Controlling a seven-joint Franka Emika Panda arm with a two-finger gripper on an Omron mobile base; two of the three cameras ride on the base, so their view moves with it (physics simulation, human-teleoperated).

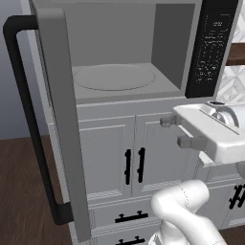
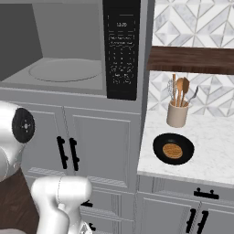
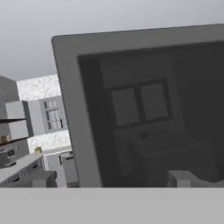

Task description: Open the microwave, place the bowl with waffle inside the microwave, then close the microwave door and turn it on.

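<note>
- Even, soft, shadeless rendered light in both base views; no glare, no hard cast shadows.
- The large grey microwave cavity (image 1: 115, 52) is slightly darker on its right inner wall.
- The dark tinted door window (image 3: 148, 118) in the hand view is dim, with faint reflected shapes.
- Edges look soft and pixelated throughout.

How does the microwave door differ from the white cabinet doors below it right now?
The microwave door stands swung open; the cabinet doors are shut. The microwave door carries one long black bar handle; the cabinet doors have short ones. The microwave door is grey, the cabinet doors paler. Both have black vertical handles.
</note>
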